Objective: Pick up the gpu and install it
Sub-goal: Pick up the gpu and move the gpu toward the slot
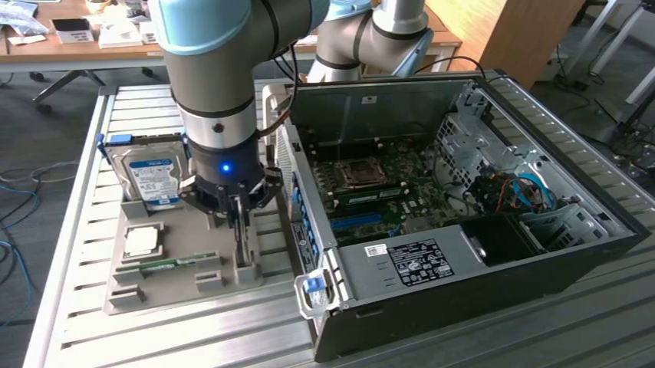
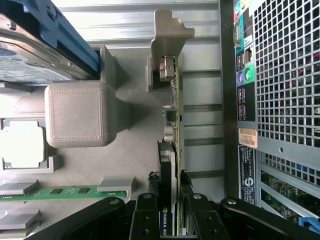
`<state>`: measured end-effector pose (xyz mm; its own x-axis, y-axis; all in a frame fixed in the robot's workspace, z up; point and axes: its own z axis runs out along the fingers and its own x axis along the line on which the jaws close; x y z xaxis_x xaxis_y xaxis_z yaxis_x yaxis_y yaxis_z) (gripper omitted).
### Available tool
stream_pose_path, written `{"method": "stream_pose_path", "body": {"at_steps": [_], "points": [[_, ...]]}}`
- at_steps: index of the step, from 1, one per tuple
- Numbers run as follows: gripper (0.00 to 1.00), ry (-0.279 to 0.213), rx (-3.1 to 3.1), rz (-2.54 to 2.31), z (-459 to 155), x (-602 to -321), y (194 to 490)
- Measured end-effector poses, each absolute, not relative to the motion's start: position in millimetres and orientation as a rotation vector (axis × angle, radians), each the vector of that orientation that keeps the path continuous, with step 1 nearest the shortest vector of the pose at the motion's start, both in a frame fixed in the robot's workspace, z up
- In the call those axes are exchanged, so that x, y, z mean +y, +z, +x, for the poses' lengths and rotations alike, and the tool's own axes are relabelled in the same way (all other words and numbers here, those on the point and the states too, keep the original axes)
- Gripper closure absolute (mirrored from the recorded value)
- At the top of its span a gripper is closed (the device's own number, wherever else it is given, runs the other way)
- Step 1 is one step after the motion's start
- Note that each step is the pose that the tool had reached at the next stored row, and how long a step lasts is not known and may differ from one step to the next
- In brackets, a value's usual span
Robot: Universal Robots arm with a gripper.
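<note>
I work above a slatted aluminium table point(image 1: 61, 307), its pale ribs catching a soft, even light. Past its far edge, towards the exterior view's left, a wooden desk point(image 1: 41, 50) stands strewn with papers point(image 1: 118, 32). Under the desk I see the castored foot of an office chair point(image 1: 67, 83). The floor point(image 1: 41, 130) is grey carpet, with loose cables point(image 1: 18, 184) lying on it at the exterior view's left. Far off at the exterior view's right rises a wooden cabinet point(image 1: 501, 34).
</note>
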<state>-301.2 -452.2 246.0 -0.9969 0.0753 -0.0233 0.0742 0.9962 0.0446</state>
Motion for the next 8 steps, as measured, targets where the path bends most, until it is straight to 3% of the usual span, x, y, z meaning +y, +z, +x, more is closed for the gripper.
{"method": "stream_pose_path", "body": {"at_steps": [8], "points": [[0.73, 0.068, 3.114, 0.117, -301.2, -452.2, 255.9]]}}
